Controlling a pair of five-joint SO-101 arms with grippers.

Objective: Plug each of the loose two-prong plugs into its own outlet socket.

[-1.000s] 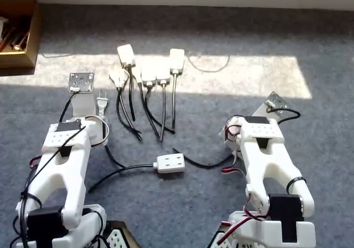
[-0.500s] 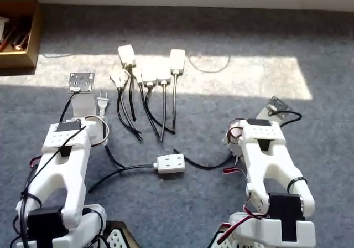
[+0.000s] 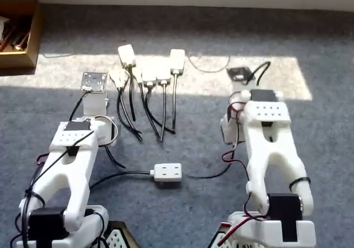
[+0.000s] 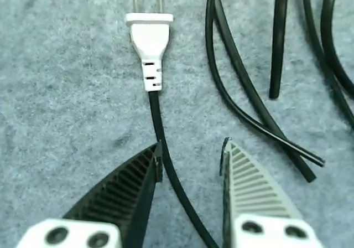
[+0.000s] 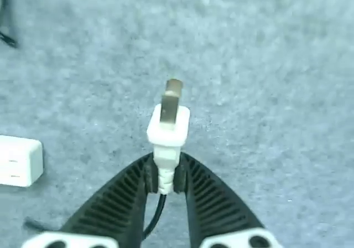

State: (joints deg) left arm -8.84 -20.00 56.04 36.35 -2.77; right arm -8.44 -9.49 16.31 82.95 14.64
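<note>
- Clamping a white two-prong plug, the right gripper has swung toward the high view's upper left (the white outlet strip, lower centre, slid slightly left).
- Left gripper, jaws apart, has advanced astride the black cord behind a second white plug.

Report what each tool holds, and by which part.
Right tool: white plug, gripped at its cord end, prongs pointing away. Left tool: open over a black cord, holding nothing.

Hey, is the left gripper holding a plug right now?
No, the left gripper is open, and the white plug lies flat on the carpet beyond its tips.
</note>
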